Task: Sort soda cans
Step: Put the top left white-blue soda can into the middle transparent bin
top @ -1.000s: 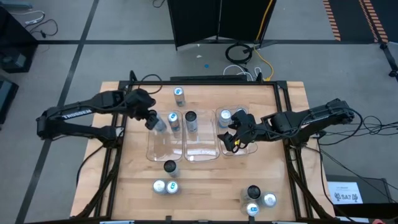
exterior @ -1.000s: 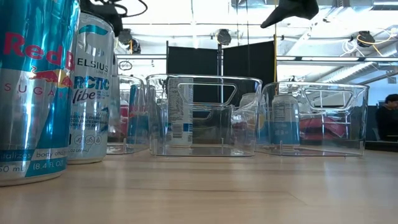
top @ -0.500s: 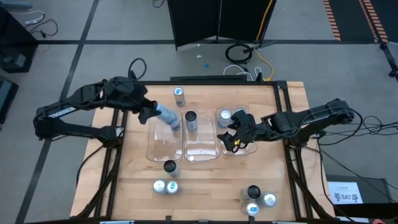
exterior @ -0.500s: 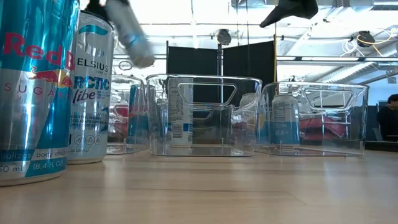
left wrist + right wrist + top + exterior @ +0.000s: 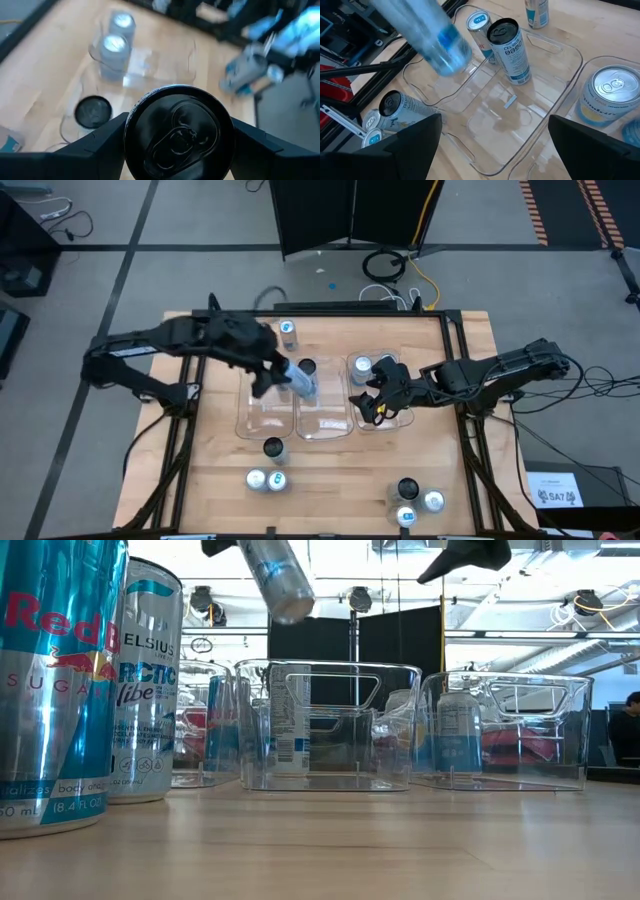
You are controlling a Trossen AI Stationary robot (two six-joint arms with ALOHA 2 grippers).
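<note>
My left gripper (image 5: 273, 372) is shut on a silver soda can (image 5: 301, 383) with a blue mark and a dark top (image 5: 179, 134). The can is in the air above the middle clear tray (image 5: 322, 423). A dark-topped can (image 5: 507, 47) stands in that tray, and a blue-marked can (image 5: 480, 25) stands in the left tray (image 5: 255, 418). My right gripper (image 5: 378, 402) is open and holds nothing. It hovers at the right tray (image 5: 395, 418), where a silver-topped can (image 5: 610, 95) stands. My left gripper pinches the can between its two fingers (image 5: 102, 147) at its top end (image 5: 150, 107). The fingers run along its sides, slanting down from the table's left. The can is lifted clear and tilted, with its bottom end (image 5: 290, 608) lowest and pointing toward the right.
One can (image 5: 288, 332) stands on the table beyond the trays. A dark-topped can (image 5: 272, 447) and two blue-marked cans (image 5: 266, 478) stand near the left front. Three more cans (image 5: 415, 500) cluster at the right front. Two tall cans (image 5: 60, 690) loom close in the low view.
My left gripper has lifted the can out of the left tray and carried it up and toward the table's right, to above the middle tray. The can has tipped from upright to slanting, bottom end leading.
</note>
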